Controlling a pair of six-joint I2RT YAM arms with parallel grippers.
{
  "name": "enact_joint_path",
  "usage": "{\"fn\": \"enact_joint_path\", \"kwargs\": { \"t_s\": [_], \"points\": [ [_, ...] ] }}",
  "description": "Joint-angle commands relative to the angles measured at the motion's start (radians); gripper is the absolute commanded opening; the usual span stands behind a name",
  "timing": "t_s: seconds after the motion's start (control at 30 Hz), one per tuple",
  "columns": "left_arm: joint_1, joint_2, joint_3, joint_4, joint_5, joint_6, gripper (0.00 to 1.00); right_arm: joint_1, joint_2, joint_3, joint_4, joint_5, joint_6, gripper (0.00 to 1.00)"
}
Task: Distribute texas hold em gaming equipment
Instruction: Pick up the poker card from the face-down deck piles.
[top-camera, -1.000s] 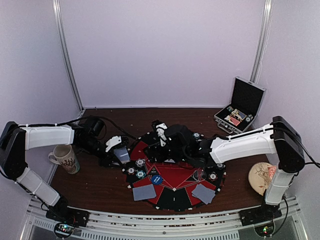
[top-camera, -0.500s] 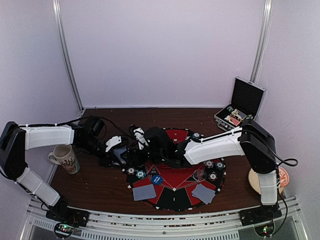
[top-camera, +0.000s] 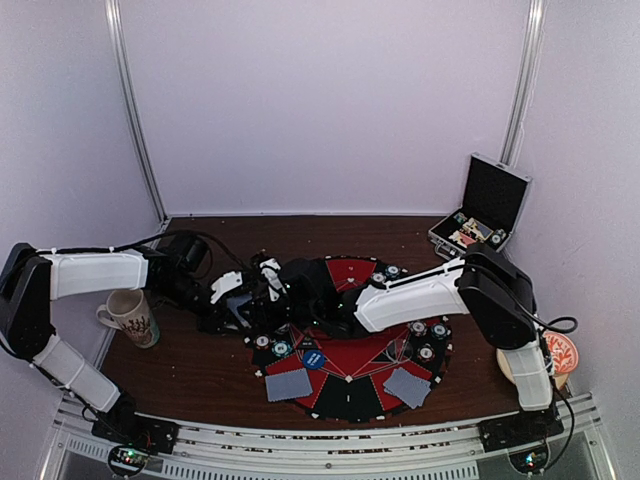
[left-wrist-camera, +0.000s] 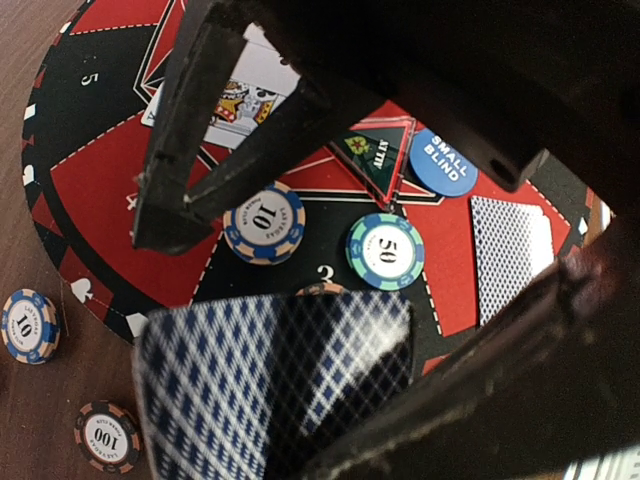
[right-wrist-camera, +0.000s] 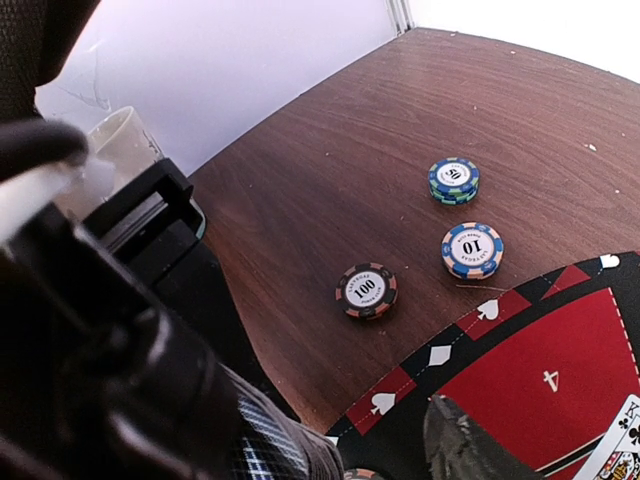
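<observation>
Near rim of the mat (top-camera: 345, 405): 2 cards (top-camera: 288, 384) lie face down, flat rectangles w/ grey-blue check backs, one either side of a black wedge. The mat is thin & round, red & black wedges w/ white dashed lines, on a dark wood-grain table (top-camera: 200, 375). Just past the left card sits a blue disc (top-camera: 313, 358), smooth, lettered "SMALL BLIND". Chips (top-camera: 282, 348) lie in small groups on the mat's L & R sides: round, striped rims, white numbered centres. The left wrist view shows a blue-peach 10 chip (left-wrist-camera: 265, 222) and a teal 50 chip (left-wrist-camera: 386, 250) flat on the mat, near each other but apart.

Mid: left gripper (top-camera: 232, 303) is clenched on a deck of cards, check back showing, over the mat's left rim. Right gripper (right-wrist-camera: 395, 455), matte black, comes in from the right over the mat; its jaws stand apart next to that deck's edge, contact can't be told. Beyond the rim, on bare wood: a black-orange 100 chip (right-wrist-camera: 367, 290), plus another 10 & 50, all apart.

Far left: mug (top-camera: 130, 317), pale, patterned, upright. Right edge: orange disc (top-camera: 562, 352), print too small to read. Far right corner: case (top-camera: 480, 215), lid up, black lining, silver edges.
</observation>
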Motion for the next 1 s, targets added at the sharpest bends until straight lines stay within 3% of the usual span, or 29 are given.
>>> {"fn": "enact_joint_path", "kwargs": {
  "t_s": [0.0,0.33,0.4,0.53,0.57,0.97],
  "points": [
    [0.002,-0.019,0.009,0.015,0.032,0.005,0.35,-0.018,-0.038,-0.053,0.007,0.058,0.001,0.63],
    [0.003,-0.016,0.011,0.015,0.031,0.007,0.35,-0.02,-0.071,-0.069,-0.019,0.039,-0.034,0.52],
    [0.003,-0.017,0.011,0.015,0.031,0.005,0.35,-0.019,-0.068,-0.057,-0.031,0.032,-0.047,0.58],
    [0.002,-0.018,0.01,0.015,0.031,0.005,0.35,-0.019,-0.037,-0.014,-0.037,-0.111,-0.051,0.83],
    [0.003,-0.018,0.01,0.015,0.032,0.006,0.35,-0.02,-0.028,-0.005,-0.034,-0.127,-0.045,0.85],
    [0.002,-0.018,0.01,0.015,0.037,0.008,0.35,-0.024,0.062,0.107,-0.072,-0.1,-0.04,0.85]
  ]
}}
